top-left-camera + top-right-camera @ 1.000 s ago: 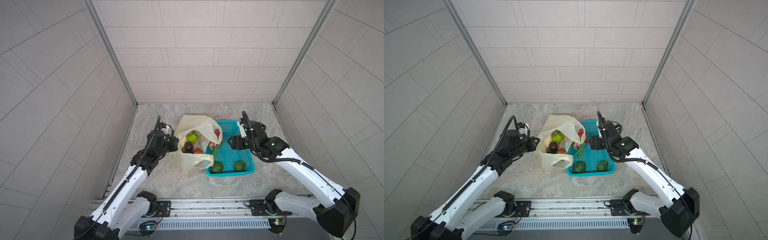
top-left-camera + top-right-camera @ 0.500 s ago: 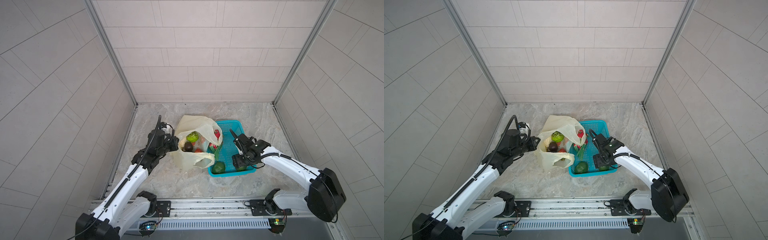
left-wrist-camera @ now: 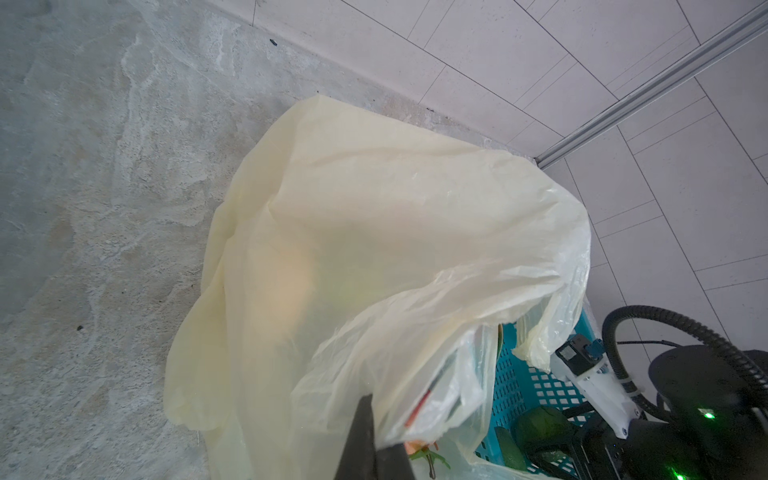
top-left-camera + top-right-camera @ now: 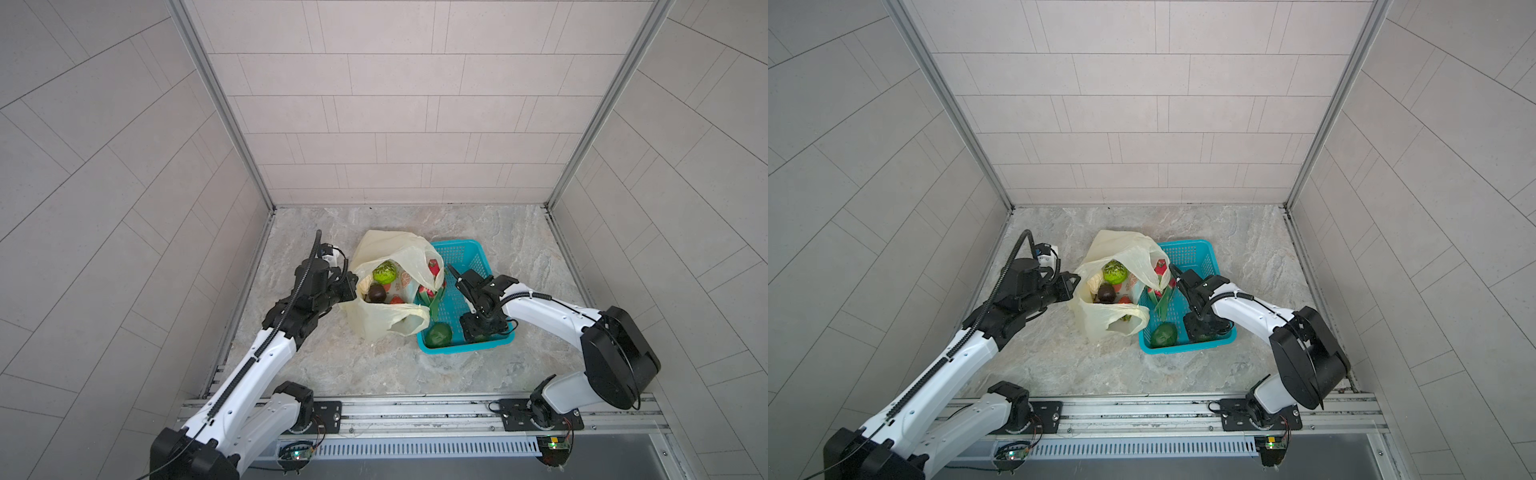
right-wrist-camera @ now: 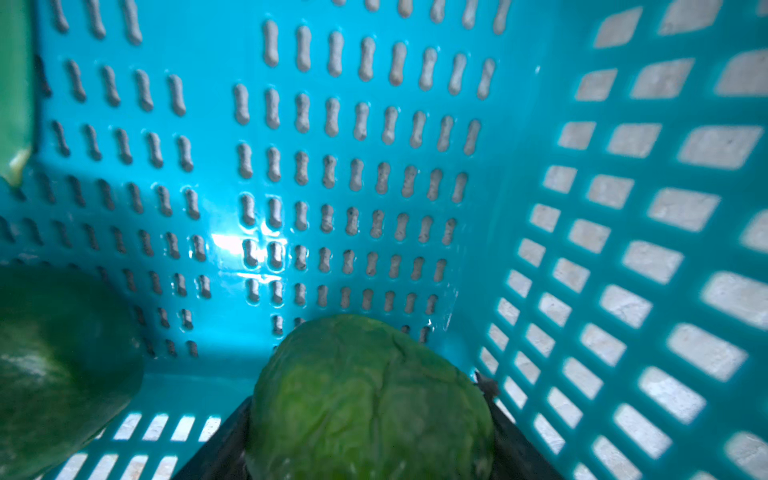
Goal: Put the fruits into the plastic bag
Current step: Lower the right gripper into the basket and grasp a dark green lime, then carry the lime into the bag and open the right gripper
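The cream-yellow plastic bag (image 4: pixel 390 253) (image 4: pixel 1121 249) (image 3: pixel 374 208) stands open to the left of the teal basket. Inside it lie a bright green ball (image 4: pixel 384 272) (image 4: pixel 1115 272), a dark purple fruit (image 4: pixel 377 293) and a red one (image 4: pixel 397 300). A pink-red dragon fruit (image 4: pixel 428 291) sits at the bag's right edge. My left gripper (image 4: pixel 353 286) (image 3: pixel 376 449) is shut on the bag's left rim. My right gripper (image 4: pixel 484 328) (image 5: pixel 370 403) is down in the basket's front corner, its fingers against both sides of a bumpy avocado (image 5: pixel 370 395). A second avocado (image 4: pixel 439 334) (image 5: pixel 54 353) lies beside it.
The teal perforated basket (image 4: pixel 465 243) (image 4: pixel 1187 243) touches the bag's right side; its walls closely surround my right gripper. Tiled walls enclose the stone floor on three sides. The arms' mounting rail (image 4: pixel 415 411) runs along the front.
My right gripper has dropped from above the basket's middle into its front corner and narrowed round the avocado. The left gripper and the bag have stayed put.
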You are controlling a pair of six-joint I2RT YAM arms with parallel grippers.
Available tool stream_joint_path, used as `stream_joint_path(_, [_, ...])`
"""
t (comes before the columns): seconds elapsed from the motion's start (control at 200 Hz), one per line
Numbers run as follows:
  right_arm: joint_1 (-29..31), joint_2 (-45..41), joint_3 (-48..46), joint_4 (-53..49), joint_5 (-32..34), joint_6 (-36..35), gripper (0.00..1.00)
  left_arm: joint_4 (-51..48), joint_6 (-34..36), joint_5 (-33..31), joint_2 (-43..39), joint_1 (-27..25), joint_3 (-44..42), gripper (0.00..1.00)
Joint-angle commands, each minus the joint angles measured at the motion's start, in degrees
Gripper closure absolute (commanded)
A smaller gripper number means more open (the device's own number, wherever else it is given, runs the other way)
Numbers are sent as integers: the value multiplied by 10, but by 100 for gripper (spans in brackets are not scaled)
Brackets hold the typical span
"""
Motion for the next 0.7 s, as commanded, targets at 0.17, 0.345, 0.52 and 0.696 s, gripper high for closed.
stream_joint_path(0.17, [3,16,3,48,-20,-4,47,12,3,-1,-10,-4,4,100])
stream_joint_path(0.345, [3,-49,10,70,-5,6,55,13,4,5,-13,-5,2,100])
stream_joint_path(0.52, [3,-114,65,72,13,-3,58,15,4,10,-11,-5,2,100])
stream_joint_path(0.696, [21,-154,125,153,-45,-41,58,18,5,13,-10,-6,2,100])
